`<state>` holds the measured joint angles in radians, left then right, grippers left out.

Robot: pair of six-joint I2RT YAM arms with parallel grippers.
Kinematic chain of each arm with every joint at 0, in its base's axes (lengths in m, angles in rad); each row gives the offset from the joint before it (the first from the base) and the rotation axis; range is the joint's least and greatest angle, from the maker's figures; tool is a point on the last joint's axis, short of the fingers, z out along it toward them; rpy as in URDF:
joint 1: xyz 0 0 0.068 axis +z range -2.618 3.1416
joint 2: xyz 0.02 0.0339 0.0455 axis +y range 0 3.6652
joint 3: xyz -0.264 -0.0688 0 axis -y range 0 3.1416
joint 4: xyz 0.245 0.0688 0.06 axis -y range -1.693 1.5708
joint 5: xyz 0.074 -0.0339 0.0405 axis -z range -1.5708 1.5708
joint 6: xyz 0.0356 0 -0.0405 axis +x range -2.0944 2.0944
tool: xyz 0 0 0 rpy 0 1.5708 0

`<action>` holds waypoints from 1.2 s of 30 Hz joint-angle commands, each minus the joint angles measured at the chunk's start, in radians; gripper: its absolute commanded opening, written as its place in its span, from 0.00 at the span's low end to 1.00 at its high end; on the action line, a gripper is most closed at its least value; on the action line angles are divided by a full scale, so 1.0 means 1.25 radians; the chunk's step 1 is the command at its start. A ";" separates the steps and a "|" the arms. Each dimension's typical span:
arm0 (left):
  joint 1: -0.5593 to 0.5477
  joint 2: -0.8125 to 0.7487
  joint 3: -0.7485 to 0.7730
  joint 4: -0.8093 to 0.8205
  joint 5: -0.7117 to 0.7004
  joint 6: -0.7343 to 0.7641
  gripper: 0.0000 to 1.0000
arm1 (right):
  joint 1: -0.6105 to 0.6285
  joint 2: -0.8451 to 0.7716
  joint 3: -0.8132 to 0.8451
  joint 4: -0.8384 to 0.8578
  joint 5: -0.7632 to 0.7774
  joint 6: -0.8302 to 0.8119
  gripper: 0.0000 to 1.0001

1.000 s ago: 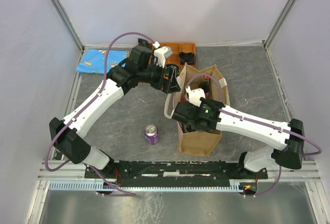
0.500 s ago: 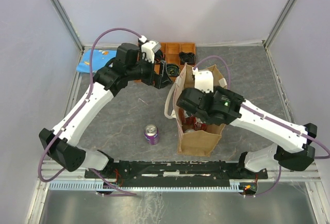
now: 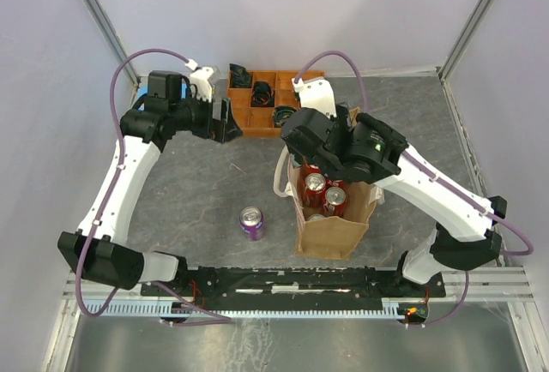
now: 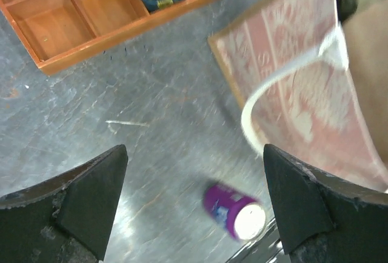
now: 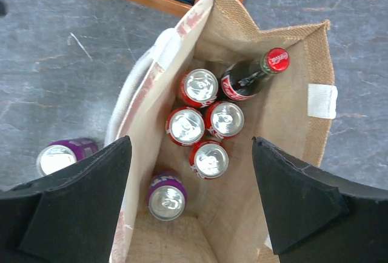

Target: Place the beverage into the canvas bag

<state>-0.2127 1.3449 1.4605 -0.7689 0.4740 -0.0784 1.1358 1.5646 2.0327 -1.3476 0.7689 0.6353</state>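
One purple can (image 3: 251,223) stands outside the stocked canvas bag (image 3: 330,237).
The left gripper (image 4: 194,151), jaws apart and empty, hovers by the orange tray (image 4: 109,8) at the bag's 10 o'clock. The can is upright at its 9 o'clock. The right gripper (image 5: 191,142), jaws wide, hangs over the bag's mouth above red cans (image 5: 186,125) and a cola bottle (image 5: 245,81).

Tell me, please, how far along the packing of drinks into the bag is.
Mostly done: the bag already holds four red cans, a purple can and a bottle. Nothing is in hand: the right gripper hovers open above the bag, and the left gripper is open over the table. Left to do: one loose can stands on the table beside the bag.
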 commanded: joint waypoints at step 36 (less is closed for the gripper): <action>0.381 0.048 -0.155 -0.038 0.044 0.160 0.99 | 0.065 0.373 0.331 0.013 -0.407 -0.336 0.88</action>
<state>0.2134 1.4048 1.2232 -0.8566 0.4492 0.2554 1.1301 2.0075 2.4096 -1.3159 0.3443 0.2707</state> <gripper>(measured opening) 0.992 0.885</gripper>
